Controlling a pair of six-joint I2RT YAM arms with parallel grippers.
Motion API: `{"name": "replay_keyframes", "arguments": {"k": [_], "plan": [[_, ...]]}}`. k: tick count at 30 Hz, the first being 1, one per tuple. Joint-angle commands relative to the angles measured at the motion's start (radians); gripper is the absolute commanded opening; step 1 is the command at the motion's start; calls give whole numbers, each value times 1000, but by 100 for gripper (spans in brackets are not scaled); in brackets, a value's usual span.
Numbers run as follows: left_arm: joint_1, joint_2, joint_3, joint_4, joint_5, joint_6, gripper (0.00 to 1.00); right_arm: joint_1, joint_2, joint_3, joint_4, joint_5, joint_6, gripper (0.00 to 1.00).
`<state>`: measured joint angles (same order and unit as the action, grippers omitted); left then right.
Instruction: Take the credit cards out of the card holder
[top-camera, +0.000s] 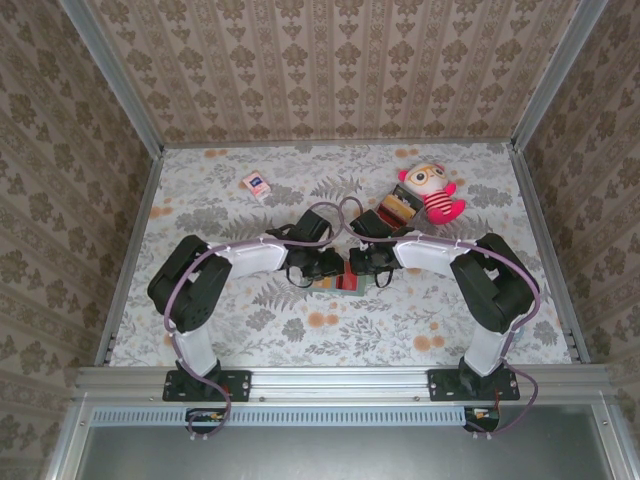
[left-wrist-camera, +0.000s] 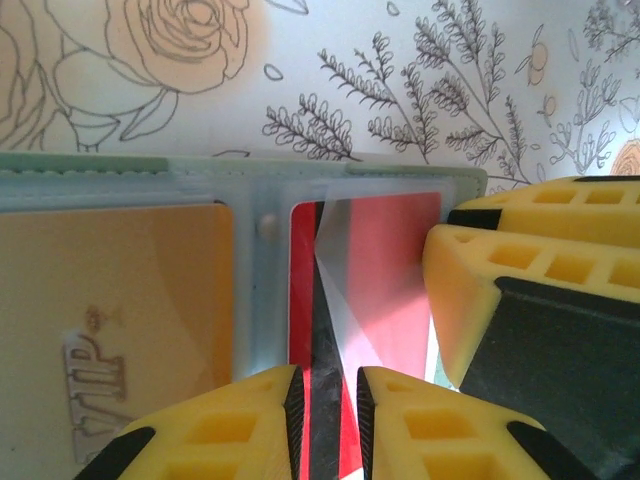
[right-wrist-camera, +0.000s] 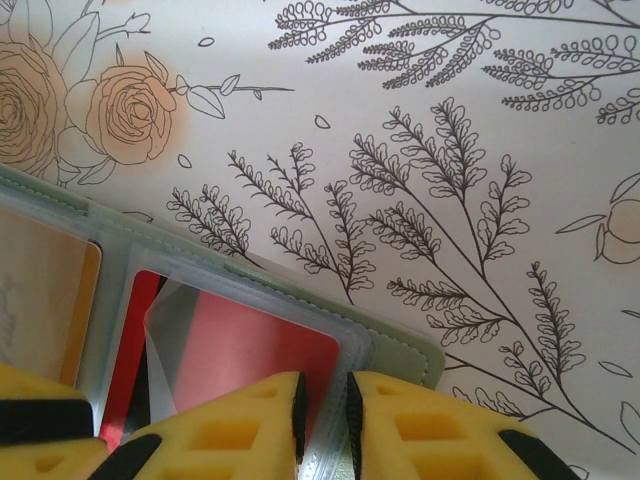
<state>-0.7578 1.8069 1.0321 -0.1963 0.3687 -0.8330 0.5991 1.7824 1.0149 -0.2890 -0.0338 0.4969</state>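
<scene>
- Yellow-padded left gripper (left-wrist-camera: 325, 390) sits lowest in its wrist view, jaws narrow above the red card (left-wrist-camera: 385, 260); I cannot tell if they pinch it.
- The card holder (left-wrist-camera: 90, 165) lies open on the flowered table (left-wrist-camera: 200, 100), with the yellow-orange card (left-wrist-camera: 110, 300) in its left pocket.
- In the right wrist view the right gripper (right-wrist-camera: 325, 390) stands at the holder's edge, jaws narrow, its grip unclear.
- From above, both grippers meet at the table's centre.

Bright, even light; faint soft shadows; wrist views blur nearest the lens.
</scene>
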Motion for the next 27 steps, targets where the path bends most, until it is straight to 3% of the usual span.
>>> {"name": "replay_keyframes", "arguments": {"k": [1, 15, 27], "plan": [[6, 21, -14, 12, 18, 4, 24, -5, 40, 4, -29, -8, -4, 21], [18, 51, -43, 81, 50, -38, 27, -5, 38, 6, -31, -8, -3, 21], [32, 29, -64, 117, 74, -47, 12, -5, 38, 6, -33, -7, -1, 21]]}}
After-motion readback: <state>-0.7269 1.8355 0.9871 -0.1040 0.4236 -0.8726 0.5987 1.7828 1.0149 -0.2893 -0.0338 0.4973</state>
